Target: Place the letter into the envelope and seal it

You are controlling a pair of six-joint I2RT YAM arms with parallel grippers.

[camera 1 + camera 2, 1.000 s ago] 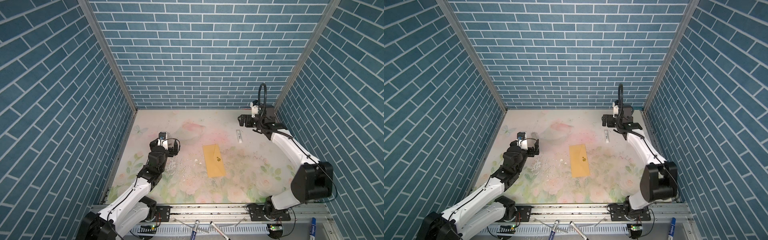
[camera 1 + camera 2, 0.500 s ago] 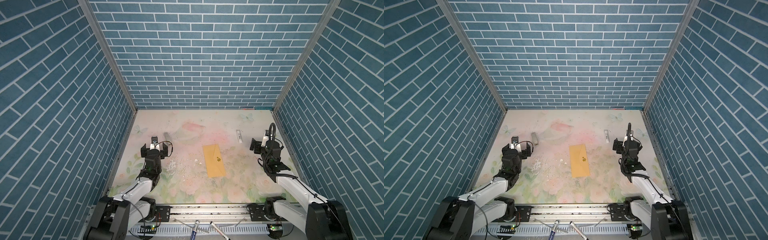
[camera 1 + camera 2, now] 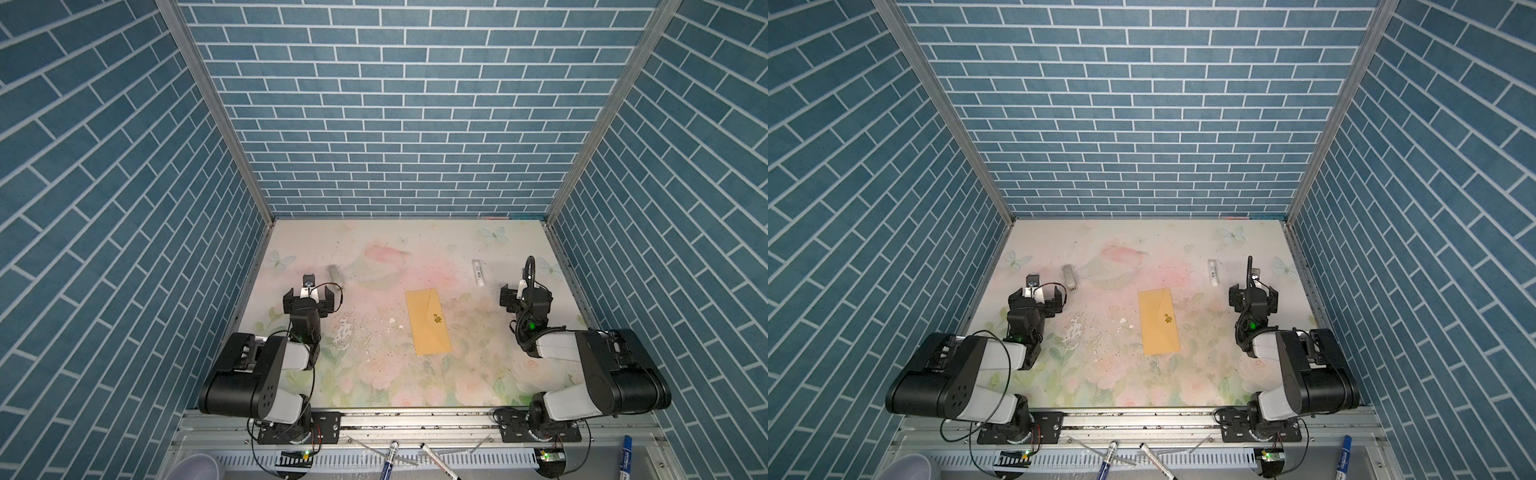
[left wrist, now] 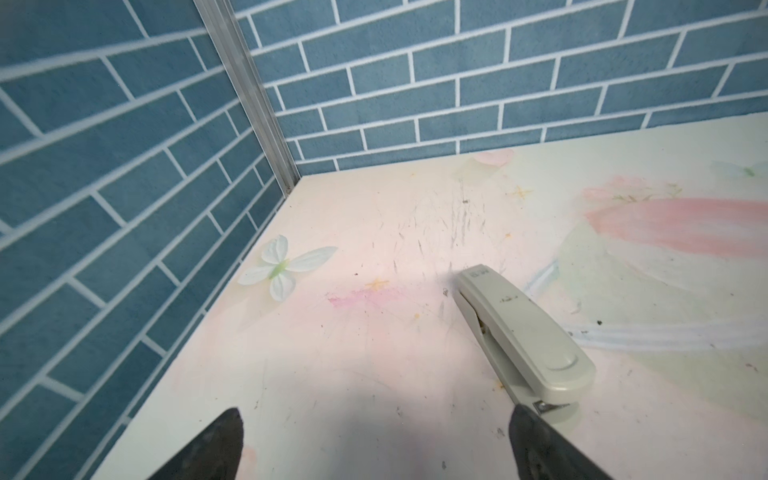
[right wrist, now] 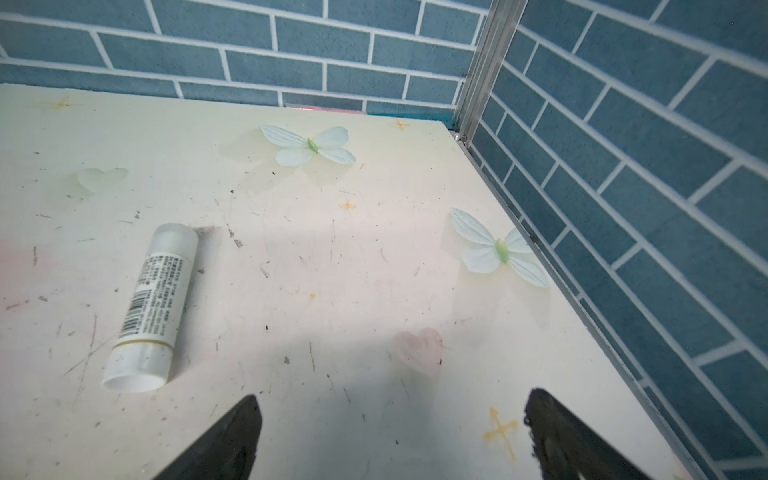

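The mustard-yellow envelope (image 3: 428, 322) (image 3: 1159, 322) lies flat mid-table, long side running front to back, its pointed flap folded down under a small gold sticker (image 3: 436, 318). The letter is not in view. My left gripper (image 3: 308, 300) (image 3: 1037, 300) sits low at the left, well apart from the envelope, open and holding nothing. In the left wrist view the left gripper (image 4: 376, 440) has only bare table between its fingertips. My right gripper (image 3: 524, 299) (image 3: 1253, 298) sits at the right, also open and holding nothing. The right wrist view shows the right gripper (image 5: 390, 428) over bare table.
A grey stapler (image 3: 334, 274) (image 4: 519, 332) lies just beyond the left gripper. A white glue stick (image 3: 479, 272) (image 5: 153, 307) lies back and left of the right gripper. Blue brick walls enclose the floral table (image 3: 374, 374) on three sides. Markers (image 3: 388, 459) lie on the front rail.
Both arms have drawn back toward the front rail and folded up; the right gripper came away from the back right. The envelope has not moved.
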